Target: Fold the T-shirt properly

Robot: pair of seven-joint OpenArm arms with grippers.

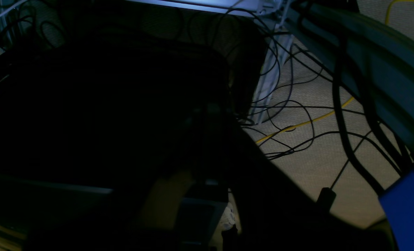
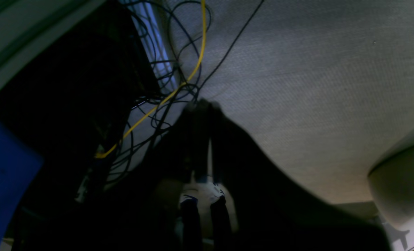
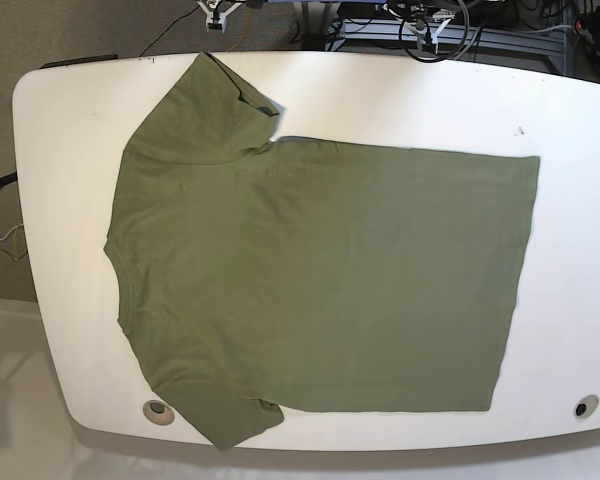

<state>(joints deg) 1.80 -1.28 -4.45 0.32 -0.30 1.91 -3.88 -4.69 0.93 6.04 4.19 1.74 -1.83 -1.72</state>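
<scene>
Both hands are clenched on nothing and parked off the counter; the right hand (image 2: 207, 209) shows as dark fingers at the bottom of its wrist view, aimed at cables (image 2: 179, 87) and carpet, and the left hand (image 1: 207, 216) is lost in shadow. The T-shirt (image 3: 320, 280) lies flat and unfolded across the white counter (image 3: 570, 110), neck at frame left, hem at right, apparently spread ready for folding. Nothing blocks it.

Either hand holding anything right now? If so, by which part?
Nothing is held. The T-shirt lies spread flat on the white table, with no arm over it. Both wrist views look down at floor and cables; both hands are shut on nothing.
</scene>
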